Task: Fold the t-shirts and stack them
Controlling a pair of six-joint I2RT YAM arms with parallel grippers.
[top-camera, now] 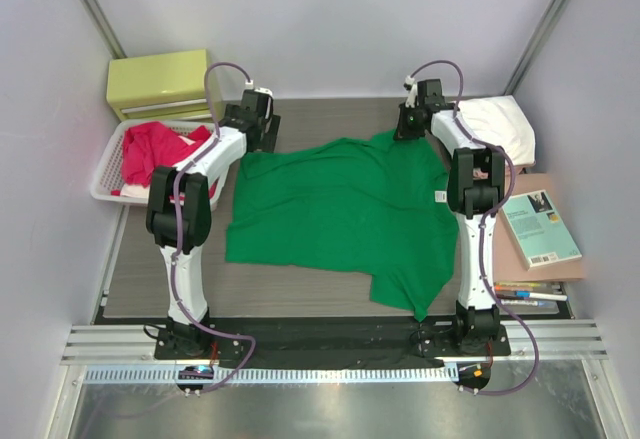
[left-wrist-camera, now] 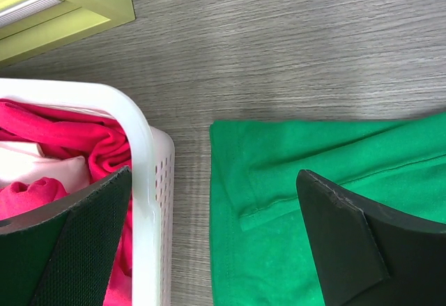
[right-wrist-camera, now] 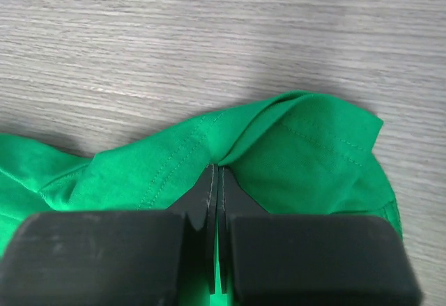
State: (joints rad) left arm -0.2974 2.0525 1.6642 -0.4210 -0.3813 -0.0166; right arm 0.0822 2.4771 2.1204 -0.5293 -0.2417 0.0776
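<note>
A bright green t-shirt (top-camera: 340,209) lies spread flat on the table between the arms. My right gripper (right-wrist-camera: 216,170) is shut on a pinched fold of the green t-shirt's (right-wrist-camera: 306,153) hemmed edge at its far right corner (top-camera: 400,139). My left gripper (left-wrist-camera: 212,240) hangs open over the shirt's far left corner (left-wrist-camera: 279,180), one finger (left-wrist-camera: 77,243) above the basket and the other finger (left-wrist-camera: 348,243) above green cloth, holding nothing. Red t-shirts (top-camera: 155,149) and a pale one (left-wrist-camera: 35,170) are piled in the basket. A white t-shirt (top-camera: 500,124) sits folded at the back right.
The white slatted basket (top-camera: 105,184) stands at the left, its rim (left-wrist-camera: 143,153) a narrow strip of table away from the green cloth. A yellow-green box (top-camera: 160,81) is behind it. A teal book (top-camera: 538,227) on brown card and some pens (top-camera: 530,294) lie at the right.
</note>
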